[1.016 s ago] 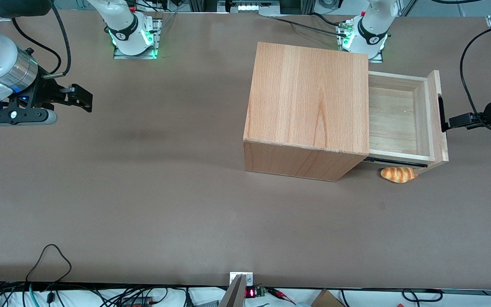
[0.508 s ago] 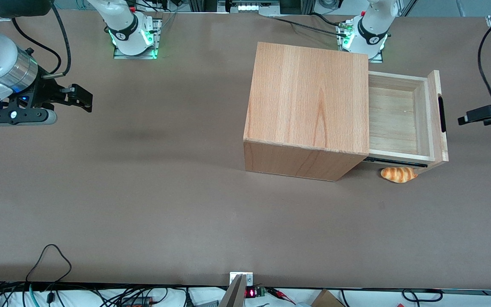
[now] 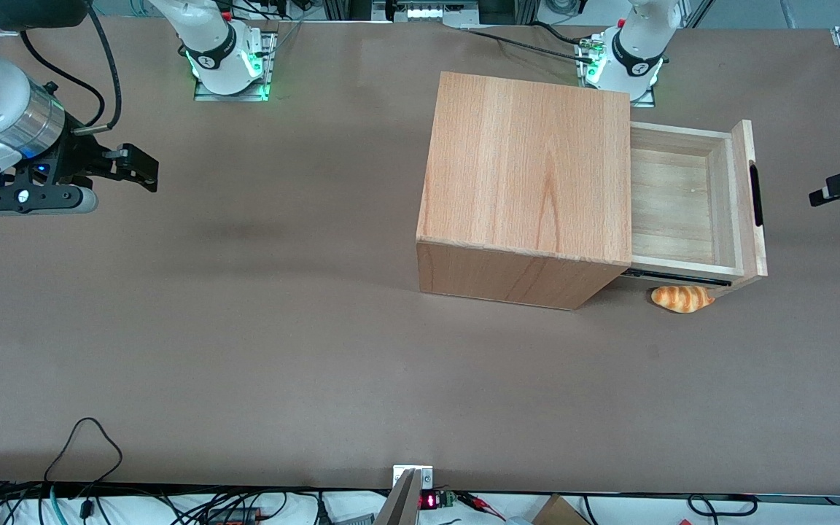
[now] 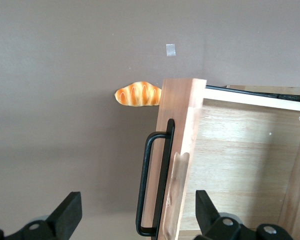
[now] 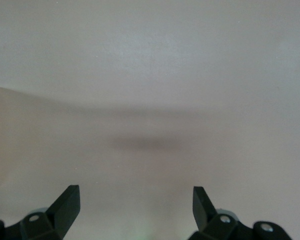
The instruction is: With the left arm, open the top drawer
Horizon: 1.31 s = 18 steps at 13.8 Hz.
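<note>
The brown surface (image 3: 245, 350) carries the wooden cabinet (image 3: 529, 182). The top drawer (image 3: 690, 204) stands pulled out toward the working arm's end. The hand (image 3: 839, 188), fingers (image 4: 67, 214) apart, hangs clear of the black handle (image 4: 152, 185). A croissant (image 3: 681, 298) lies beside the drawer.

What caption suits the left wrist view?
Open gripper clear of the pulled-out top drawer, bread roll beside it.

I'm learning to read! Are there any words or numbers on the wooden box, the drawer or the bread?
None: the big wooden cabinet, the open pale-wood top drawer and the orange toy bread are bare.
Red digits on a small display at the table edge: too small to read.
The open end effector shows none.
</note>
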Each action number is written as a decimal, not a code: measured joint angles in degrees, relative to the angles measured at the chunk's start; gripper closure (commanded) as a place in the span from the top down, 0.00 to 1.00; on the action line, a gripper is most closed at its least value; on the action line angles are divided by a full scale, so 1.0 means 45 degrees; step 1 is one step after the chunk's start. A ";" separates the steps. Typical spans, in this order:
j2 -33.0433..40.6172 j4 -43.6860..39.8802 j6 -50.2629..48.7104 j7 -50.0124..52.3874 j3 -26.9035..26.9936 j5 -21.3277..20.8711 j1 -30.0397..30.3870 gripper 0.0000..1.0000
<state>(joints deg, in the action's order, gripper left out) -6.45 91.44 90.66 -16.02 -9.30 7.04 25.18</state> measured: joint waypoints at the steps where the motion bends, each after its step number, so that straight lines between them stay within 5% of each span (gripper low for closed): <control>1: 0.0001 -0.0173 -0.0004 0.0163 -0.0336 -0.0328 -0.0009 1.00; 5: 0.0073 -0.0761 -0.0080 0.1234 -0.0697 -0.0653 -0.0865 1.00; 11: 0.0827 -0.0823 -0.0295 0.2567 0.1263 -0.1161 -0.4238 1.00; 18: 0.1586 -0.0675 -0.0430 0.3034 0.1505 -0.1610 -0.4680 1.00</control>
<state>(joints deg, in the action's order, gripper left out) 0.69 88.40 88.72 -2.37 -2.52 -0.20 4.12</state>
